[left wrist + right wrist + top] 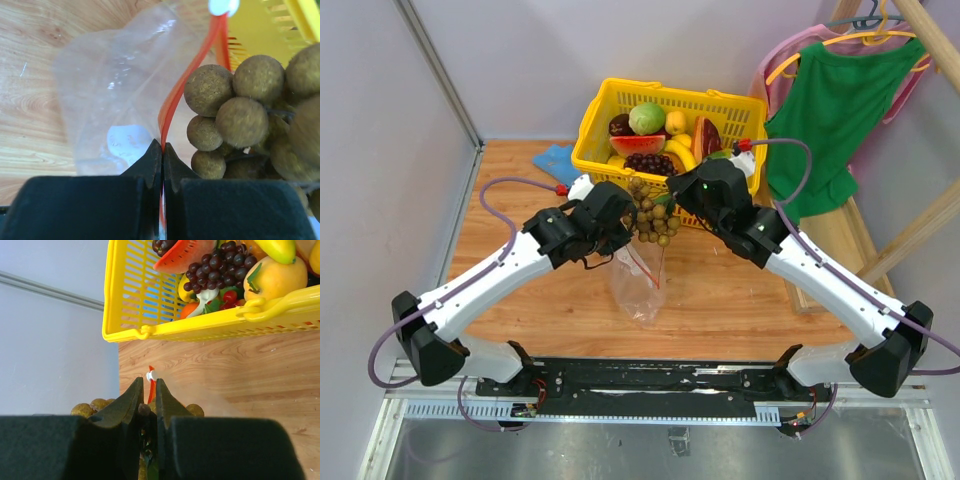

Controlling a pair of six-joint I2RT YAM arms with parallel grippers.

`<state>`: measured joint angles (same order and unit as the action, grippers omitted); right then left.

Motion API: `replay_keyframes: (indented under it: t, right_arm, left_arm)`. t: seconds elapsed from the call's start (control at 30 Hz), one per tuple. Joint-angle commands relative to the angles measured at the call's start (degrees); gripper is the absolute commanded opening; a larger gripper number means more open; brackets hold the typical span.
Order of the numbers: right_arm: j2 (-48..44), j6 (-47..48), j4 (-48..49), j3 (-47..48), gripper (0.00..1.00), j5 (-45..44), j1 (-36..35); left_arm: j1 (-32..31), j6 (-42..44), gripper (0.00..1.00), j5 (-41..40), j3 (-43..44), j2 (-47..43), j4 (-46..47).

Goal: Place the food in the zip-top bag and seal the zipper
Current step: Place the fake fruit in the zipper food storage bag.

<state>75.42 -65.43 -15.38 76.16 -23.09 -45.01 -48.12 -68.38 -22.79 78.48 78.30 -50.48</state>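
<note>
Zip-top bag (642, 285) stands mid-tabletop (740, 300), mouth up, with no food visible inside. The zipper (175, 100) is unsealed. Cluster of tan-brown balls (235, 115) hangs right at the mouth, not yet in. Judged early: loading and sealing are both left.

Left end effector (162, 150): clamped tight on the zipper strip, lifting the mouth. Right end effector (147, 395): nearly closed on the cluster's stem. Both arms reach forward and converge before the yellow basket (595, 120).

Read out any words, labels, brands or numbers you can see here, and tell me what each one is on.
None can be read.
The zip-top bag shows a pale round patch, too blurred to tell if it carries print.
The yellow basket and the tan-brown ball cluster show no marking.
</note>
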Motion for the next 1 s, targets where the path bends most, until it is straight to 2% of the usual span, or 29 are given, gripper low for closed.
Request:
replay_keyframes:
  t: [0.0,0.3,0.5,0.7,0.97]
  right_arm:
    - [-1.55,-0.70,-2.03,-1.01,0.01,-5.13,-0.43]
    - [-1.39,4.21,-5.91,-1.77,0.01,-3.08,-0.49]
    - [-0.54,9.20,-7.81,-1.56,0.01,1.26,-0.36]
    - [4.34,16.20,-11.45,4.62,0.01,7.24,-0.38]
    - [10.66,19.53,-18.11,12.35,0.01,11.08,-0.37]
  left_arm:
    - [0.39,-2.95,0.00,-1.10,-2.20,-4.02,4.57]
    - [1.42,-3.34,0.00,-1.29,-3.60,-4.64,4.15]
    - [2.19,-2.38,0.00,-1.33,-4.61,-4.83,5.30]
    - [2.23,1.67,0.00,-1.52,-4.26,-4.30,6.88]
    - [2.24,10.60,0.00,-0.38,-4.08,-4.31,9.56]
